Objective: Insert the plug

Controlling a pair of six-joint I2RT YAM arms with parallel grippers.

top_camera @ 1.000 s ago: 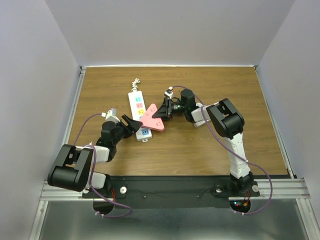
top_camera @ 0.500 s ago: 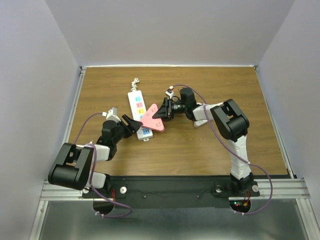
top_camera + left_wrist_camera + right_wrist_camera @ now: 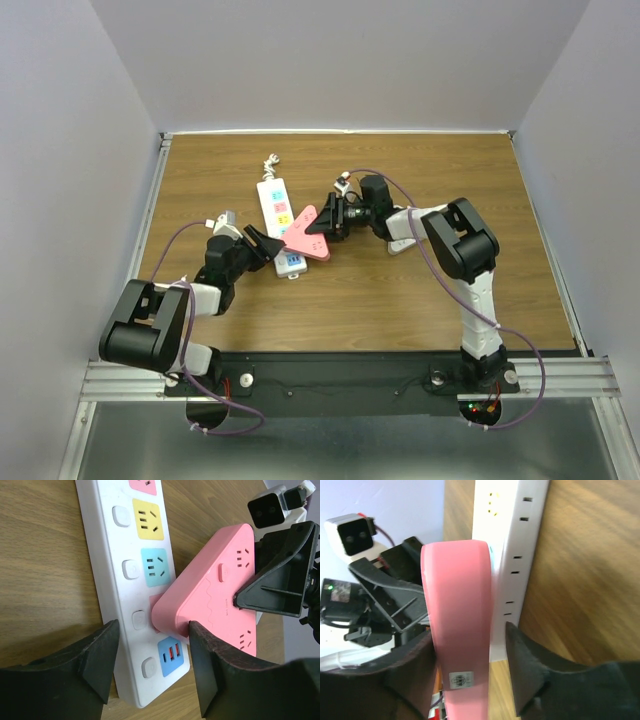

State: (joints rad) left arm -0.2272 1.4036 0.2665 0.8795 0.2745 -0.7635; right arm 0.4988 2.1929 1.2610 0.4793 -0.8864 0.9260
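Observation:
A pink triangular plug [image 3: 308, 235] stands on the white power strip [image 3: 272, 205], over a socket near the strip's near end. In the left wrist view the plug [image 3: 215, 585] covers the socket just above the blue USB panel of the strip [image 3: 130, 570]. My left gripper [image 3: 150, 640] is open and straddles the strip's near end. Its right finger [image 3: 210, 670] touches the plug's corner. My right gripper [image 3: 469, 635] is around the plug [image 3: 457, 620]. Its left finger [image 3: 405, 665] lies against the plug, and a gap separates the right finger [image 3: 530, 665] from it.
The strip's bundled white cord [image 3: 270, 162] lies at its far end. The wooden table [image 3: 430, 190] is walled at the back and on both sides. Both arms meet over the strip, wrists close together.
My right gripper's jaws have parted from the plug's sides. My left gripper's jaws have narrowed around the strip's near end, which has shifted slightly.

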